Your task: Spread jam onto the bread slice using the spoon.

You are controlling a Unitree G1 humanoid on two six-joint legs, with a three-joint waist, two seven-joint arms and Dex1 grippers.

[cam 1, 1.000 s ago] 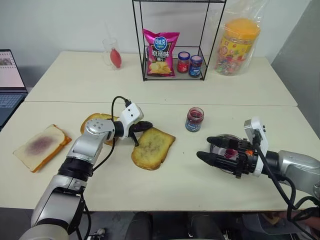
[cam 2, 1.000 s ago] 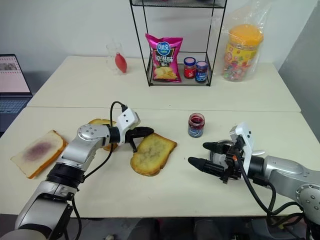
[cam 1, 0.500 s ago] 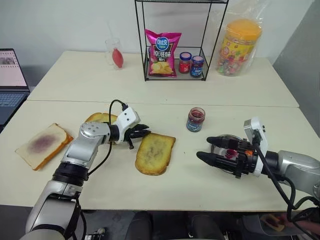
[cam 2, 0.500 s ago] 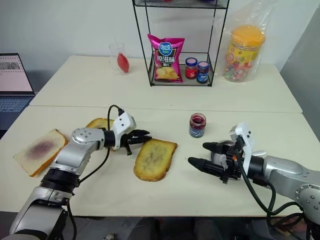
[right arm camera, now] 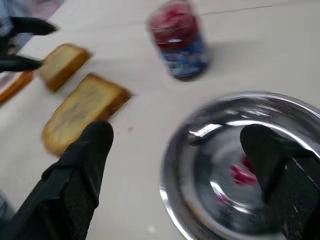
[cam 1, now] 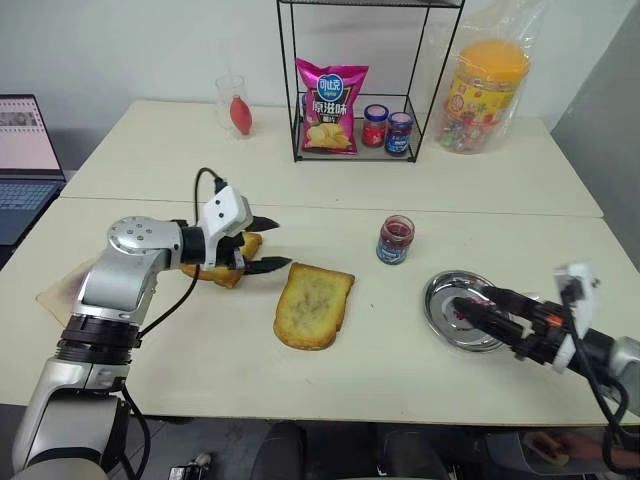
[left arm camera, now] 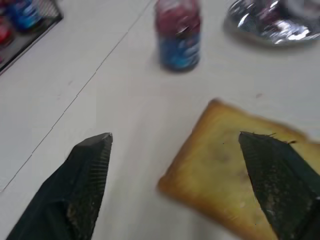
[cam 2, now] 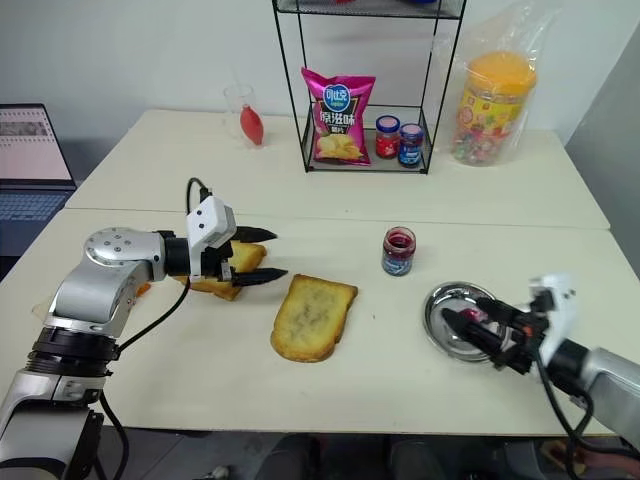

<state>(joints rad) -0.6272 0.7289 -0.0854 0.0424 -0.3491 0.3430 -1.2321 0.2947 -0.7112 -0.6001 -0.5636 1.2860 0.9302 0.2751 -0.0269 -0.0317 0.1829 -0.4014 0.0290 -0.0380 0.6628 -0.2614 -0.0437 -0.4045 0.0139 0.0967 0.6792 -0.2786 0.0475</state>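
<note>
The bread slice (cam 1: 314, 305) lies flat at the table's middle, golden crust with a darker centre. My left gripper (cam 1: 264, 244) hovers open just left of it, above a plainer toast slice (cam 1: 224, 266), nothing between its fingers (left arm camera: 86, 183). The small glass jar of jam (cam 1: 395, 239) stands uncovered behind the bread slice, to its right. My right gripper (cam 1: 478, 305) is open and empty over the right side of the round steel dish (cam 1: 442, 318). Red jam smears (right arm camera: 243, 175) lie in the dish. I cannot make out the spoon.
A wire rack (cam 1: 292, 118) at the back holds a chips bag (cam 1: 330, 105) and two lidded jars (cam 1: 386, 130). A candy jar (cam 1: 482, 95) stands at its right, a glass (cam 1: 232, 105) at its left. A laptop (cam 1: 25, 150) sits far left.
My left gripper has opened, risen and drawn back to the left off the bread slice. My right gripper has pulled away to the right, toward the dish's right side. The camera has shifted a little.
</note>
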